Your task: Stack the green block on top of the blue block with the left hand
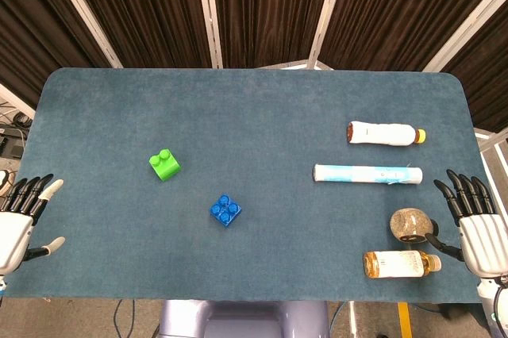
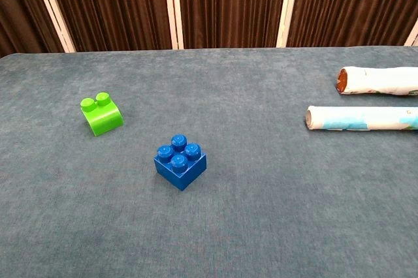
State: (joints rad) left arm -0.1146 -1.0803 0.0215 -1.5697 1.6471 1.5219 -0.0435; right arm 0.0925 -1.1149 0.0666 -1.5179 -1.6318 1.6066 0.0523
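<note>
A green block (image 1: 164,165) (image 2: 102,114) with two studs lies on the blue table cloth, left of centre. A blue block (image 1: 225,209) (image 2: 180,161) with studs on top sits nearer the front, to the green one's right, apart from it. My left hand (image 1: 22,215) hovers at the table's left front edge, fingers spread, holding nothing, well left of the green block. My right hand (image 1: 474,222) is at the right front edge, fingers apart and empty. Neither hand shows in the chest view.
On the right side lie a white bottle with a yellow cap (image 1: 384,133) (image 2: 379,81), a white-and-blue tube (image 1: 367,174) (image 2: 362,118), a round speckled jar (image 1: 409,224) and an amber bottle (image 1: 401,264) beside my right hand. Dark curtains hang behind the table.
</note>
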